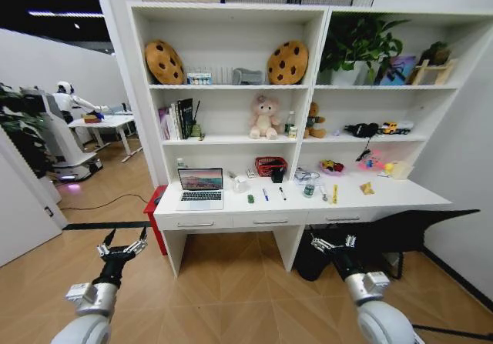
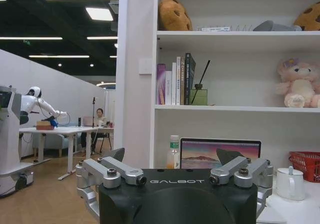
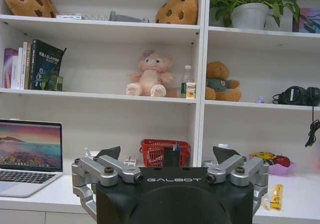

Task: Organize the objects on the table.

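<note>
1. Left gripper (image 1: 122, 249) and right gripper (image 1: 333, 244) hang with fingers spread, holding nothing, low and well short of the white desk (image 1: 400, 196).
2. Ahead of them: silver laptop (image 1: 201, 188), glossy white mug (image 1: 241, 183), thin pens (image 1: 266, 195), flat yellow packet (image 1: 334, 194); green toy (image 1: 250, 198) probably plastic.
3. Risk: slim pens and the packet lie flat on the smooth top, so pads could slip or push them away.

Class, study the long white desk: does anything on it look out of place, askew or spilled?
Nothing is spilled or damaged. The small things are simply loose along the table front: green toy, two pens, yellow packet. The laptop sits open at the left. Both hands, left and right, hover open, short of it.
</note>
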Controlling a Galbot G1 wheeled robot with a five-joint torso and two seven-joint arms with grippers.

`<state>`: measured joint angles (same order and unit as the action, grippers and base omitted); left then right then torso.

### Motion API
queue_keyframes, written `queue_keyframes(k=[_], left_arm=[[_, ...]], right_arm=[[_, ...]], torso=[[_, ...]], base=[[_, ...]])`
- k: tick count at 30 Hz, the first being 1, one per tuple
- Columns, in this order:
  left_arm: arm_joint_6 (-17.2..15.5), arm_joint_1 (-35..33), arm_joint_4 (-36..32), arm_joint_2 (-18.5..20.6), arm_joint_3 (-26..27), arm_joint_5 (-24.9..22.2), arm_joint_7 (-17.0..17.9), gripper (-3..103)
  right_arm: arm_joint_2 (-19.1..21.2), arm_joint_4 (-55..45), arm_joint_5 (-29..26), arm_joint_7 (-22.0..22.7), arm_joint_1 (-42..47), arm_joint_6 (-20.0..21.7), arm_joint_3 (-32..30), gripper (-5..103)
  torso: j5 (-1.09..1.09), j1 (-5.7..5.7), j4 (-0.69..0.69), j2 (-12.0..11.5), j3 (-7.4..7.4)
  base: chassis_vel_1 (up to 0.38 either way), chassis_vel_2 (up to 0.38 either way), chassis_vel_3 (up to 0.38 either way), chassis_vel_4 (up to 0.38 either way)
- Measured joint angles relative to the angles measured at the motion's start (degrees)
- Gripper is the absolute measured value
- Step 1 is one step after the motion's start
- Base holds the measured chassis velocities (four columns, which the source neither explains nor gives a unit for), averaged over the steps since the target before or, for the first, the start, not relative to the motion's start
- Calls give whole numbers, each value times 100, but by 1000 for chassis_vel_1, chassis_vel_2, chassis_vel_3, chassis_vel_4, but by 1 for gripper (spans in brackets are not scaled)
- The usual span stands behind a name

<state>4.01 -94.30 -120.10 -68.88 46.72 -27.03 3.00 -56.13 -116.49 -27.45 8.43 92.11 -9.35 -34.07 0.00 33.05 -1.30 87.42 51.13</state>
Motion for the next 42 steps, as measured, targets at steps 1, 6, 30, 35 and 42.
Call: queue_keyframes(k=[1,6,30,35,42], left_arm=[[0,-7,-5,-3,2,1,0,100],[-2,-18,-23,-15,3,11,1,100],[-36,-51,-47,-84,-84,77,46,100],[-36,-78,-36,-114,-90,108,33,98],[-36,-70,-12,-168,-124,149,32,98]], right_arm=[[0,-9,2,-14,4,0,1,100],[-1,-26,-16,-41,15,-4,3,100],[-21,-47,2,-79,100,-25,-3,100],[-60,7,58,-86,125,-50,5,100],[-73,73,130,-88,123,-60,22,100]], torso=[[0,0,0,0,0],[0,0,0,0,0],[0,-2,0,1,0],[1,-2,0,1,0],[0,2,0,-1,1]], base=[[0,0,0,0],[0,0,0,0],[-8,8,5,-6],[-111,122,122,-124],[-172,183,185,-169]])
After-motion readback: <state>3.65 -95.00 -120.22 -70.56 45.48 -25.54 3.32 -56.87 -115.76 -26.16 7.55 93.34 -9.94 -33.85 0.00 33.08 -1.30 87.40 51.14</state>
